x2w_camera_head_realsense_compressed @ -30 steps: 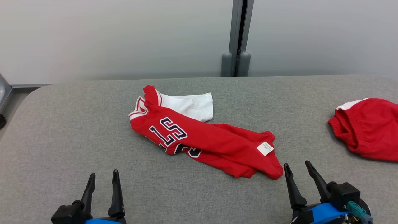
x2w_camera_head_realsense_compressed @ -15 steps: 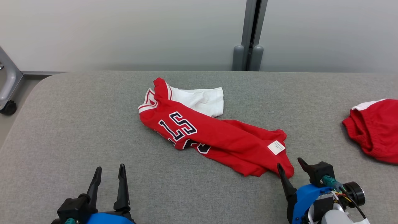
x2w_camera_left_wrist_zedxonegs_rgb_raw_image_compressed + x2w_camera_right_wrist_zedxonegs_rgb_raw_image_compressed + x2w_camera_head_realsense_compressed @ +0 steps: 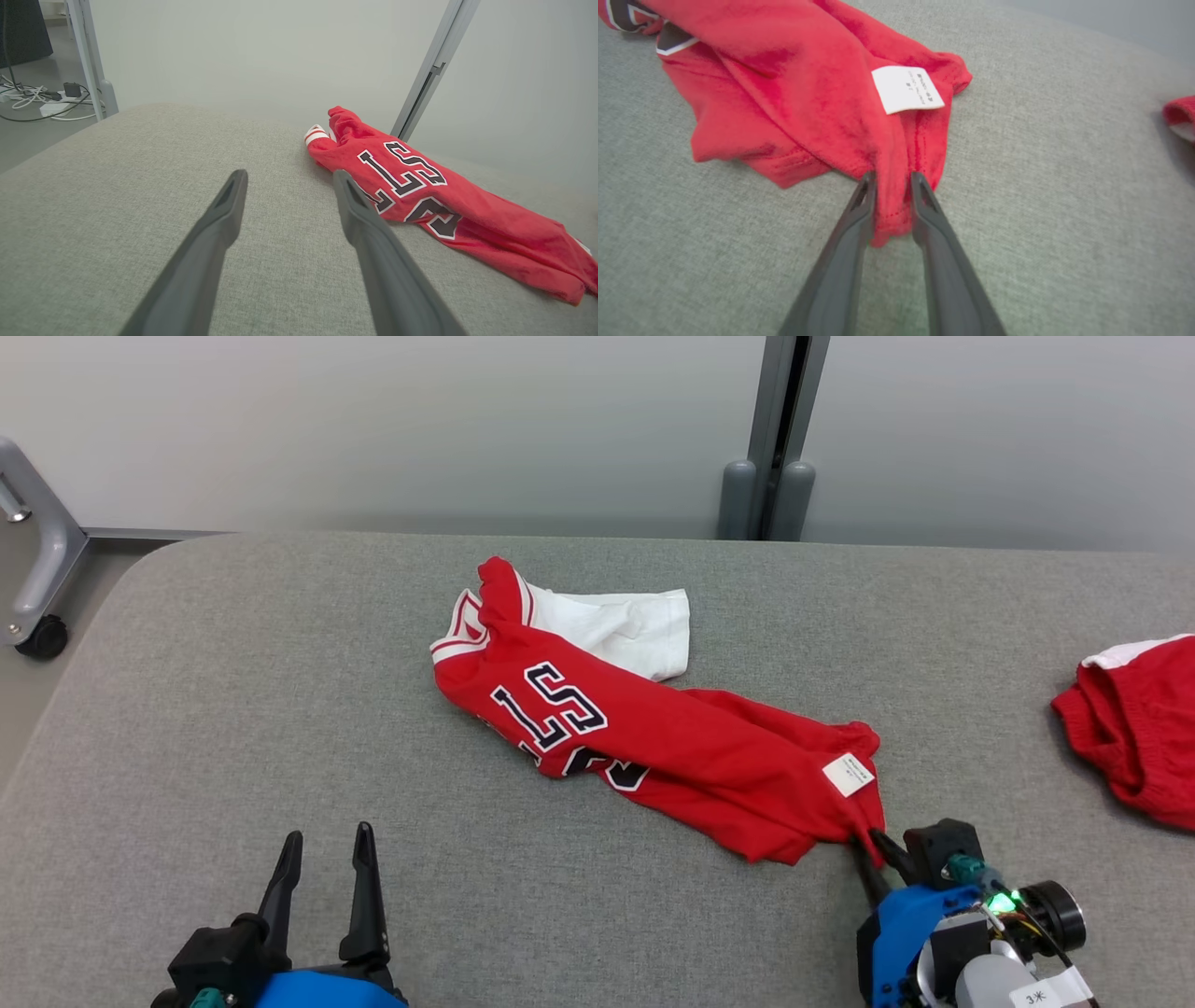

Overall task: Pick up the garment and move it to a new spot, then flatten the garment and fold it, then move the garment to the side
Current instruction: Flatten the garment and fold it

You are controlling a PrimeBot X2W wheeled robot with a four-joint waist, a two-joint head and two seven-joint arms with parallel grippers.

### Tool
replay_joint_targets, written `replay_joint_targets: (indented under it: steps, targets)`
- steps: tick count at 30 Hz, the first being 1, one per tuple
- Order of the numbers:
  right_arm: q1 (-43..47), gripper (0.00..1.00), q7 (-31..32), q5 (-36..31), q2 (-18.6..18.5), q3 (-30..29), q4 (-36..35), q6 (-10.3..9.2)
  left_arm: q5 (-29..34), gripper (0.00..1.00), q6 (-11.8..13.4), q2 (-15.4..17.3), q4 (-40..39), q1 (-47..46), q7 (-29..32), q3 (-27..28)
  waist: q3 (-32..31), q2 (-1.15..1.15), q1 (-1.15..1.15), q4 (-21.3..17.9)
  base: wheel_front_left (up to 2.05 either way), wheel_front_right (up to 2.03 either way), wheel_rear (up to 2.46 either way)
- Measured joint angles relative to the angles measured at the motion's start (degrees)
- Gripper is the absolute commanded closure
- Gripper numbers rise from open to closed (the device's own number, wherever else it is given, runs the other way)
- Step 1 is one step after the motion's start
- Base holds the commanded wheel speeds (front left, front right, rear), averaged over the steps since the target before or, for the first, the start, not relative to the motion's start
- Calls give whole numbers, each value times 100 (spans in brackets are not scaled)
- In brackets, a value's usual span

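Right wrist view: I see my right gripper (image 3: 893,177) pinching the near hem of the red jersey (image 3: 794,84), which lies crumpled in the middle of the grey table (image 3: 187,709). My left gripper (image 3: 324,845) stands wide, holding nothing, well apart from it.

In the head view the second red garment (image 3: 1134,737) is cut off by the right edge, the wheeled frame (image 3: 37,569) by the left edge, and the fingertips of the right gripper (image 3: 870,845) are partly hidden in the near hem of the red jersey (image 3: 691,747). The jersey's dark lettering (image 3: 551,709) runs under a fold, so it cannot be read whole, and the print on its white label (image 3: 906,88) is too small to read.
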Motion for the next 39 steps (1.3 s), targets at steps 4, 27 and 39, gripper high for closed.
replay_joint_targets:
  steps: [4,27,39]
  targets:
    - [-230,100,-261,-90,1,-116,64,0,-8,0,0,4,7,-18,-2,-2,18,0,0,-14,0,0,0]
    - [-684,100,-984,-1538,-215,33,-558,1,-8,0,-24,-11,119,-98,-34,-107,29,0,-1,-413,0,0,0]
    - [653,100,-1085,-881,-29,1151,3,-1,-9,0,-22,25,118,-99,-49,-157,-17,0,-1,-492,0,0,0]
